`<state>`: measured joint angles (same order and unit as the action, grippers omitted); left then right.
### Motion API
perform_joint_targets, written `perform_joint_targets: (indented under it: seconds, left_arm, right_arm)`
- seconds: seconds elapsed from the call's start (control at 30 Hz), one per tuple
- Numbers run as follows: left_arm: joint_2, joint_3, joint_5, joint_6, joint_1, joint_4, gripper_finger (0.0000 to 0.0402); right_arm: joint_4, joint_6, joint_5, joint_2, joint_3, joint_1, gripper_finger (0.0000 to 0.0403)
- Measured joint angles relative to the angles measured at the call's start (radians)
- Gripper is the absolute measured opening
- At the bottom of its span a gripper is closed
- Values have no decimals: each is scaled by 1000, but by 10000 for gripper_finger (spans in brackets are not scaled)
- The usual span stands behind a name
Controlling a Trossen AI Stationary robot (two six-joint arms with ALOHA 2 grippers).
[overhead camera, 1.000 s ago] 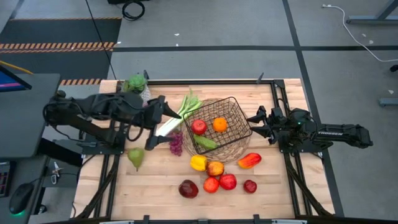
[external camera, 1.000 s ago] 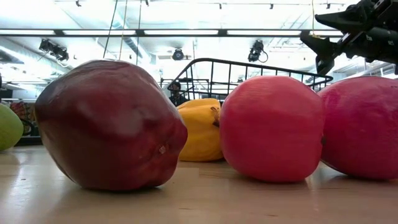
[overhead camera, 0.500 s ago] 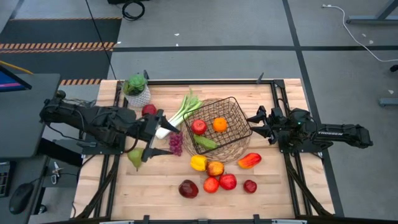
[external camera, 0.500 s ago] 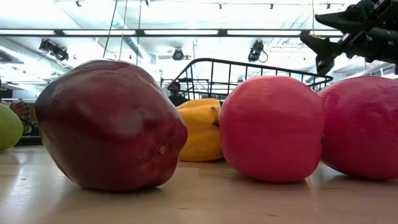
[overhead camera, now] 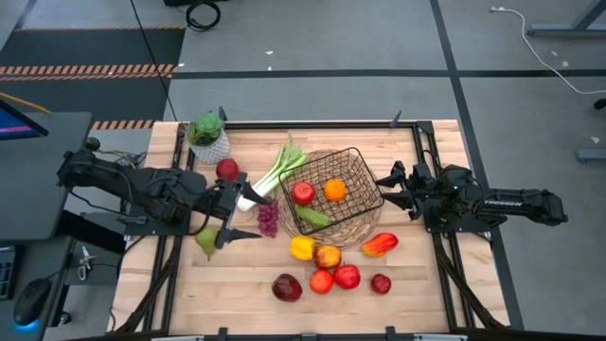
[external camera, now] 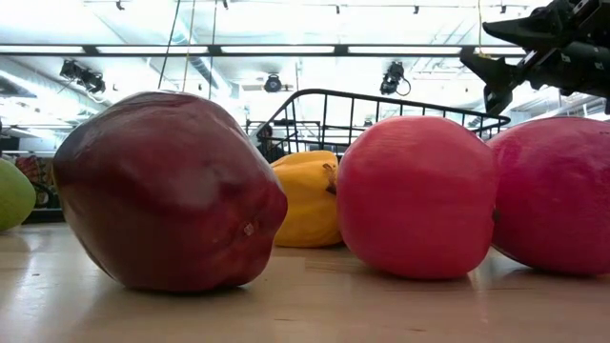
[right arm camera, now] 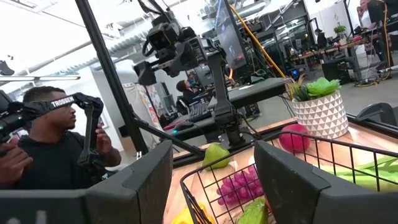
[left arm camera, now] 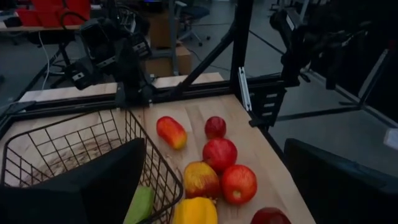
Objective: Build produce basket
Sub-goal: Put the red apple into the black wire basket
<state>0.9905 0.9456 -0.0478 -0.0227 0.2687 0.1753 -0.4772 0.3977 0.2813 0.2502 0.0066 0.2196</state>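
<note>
**Three pieces in, plenty left on the boards**

Two fingers spread wide and empty: that's the left gripper [overhead camera: 230, 210], hovering well above the table just left of the small purple grape bunch [overhead camera: 268, 219], with the green pear [overhead camera: 206, 240] just beside it on the near side. Either could be its pick. A pear wants a squeeze across its fat belly; grapes want a gentle descent so the cluster doesn't roll off sideways.

Just beyond lies the long white-green leek [overhead camera: 275, 170], its white end close to the fingers, leaves pointing to the rim of the dark wire-mesh basket on its round wicker base [overhead camera: 358, 159]. Inside sit a red apple [overhead camera: 303, 193], an orange [overhead camera: 334, 189] and something green.

Across the basket the right gripper [overhead camera: 383, 188] waits by the rim, fingers partly apart, holding nothing.

Nearer the front edge: a yellow pepper [overhead camera: 302, 248], a red-orange mango [overhead camera: 379, 244] and a cluster of red apples [overhead camera: 334, 278]. A leafy plant in a white pot [overhead camera: 206, 135] stands at the far-left corner.
</note>
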Motion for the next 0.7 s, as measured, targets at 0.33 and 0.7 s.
perform_joint_targets:
  seconds: [0.33,0.7]
  left_arm:
    - [0,-146,0,4,6,-206,389]
    - [1,-201,-1,8,-14,-221,389]
  right_arm:
    - [0,0,0,0,0,0,231]
    - [0,0,0,0,0,0,231]
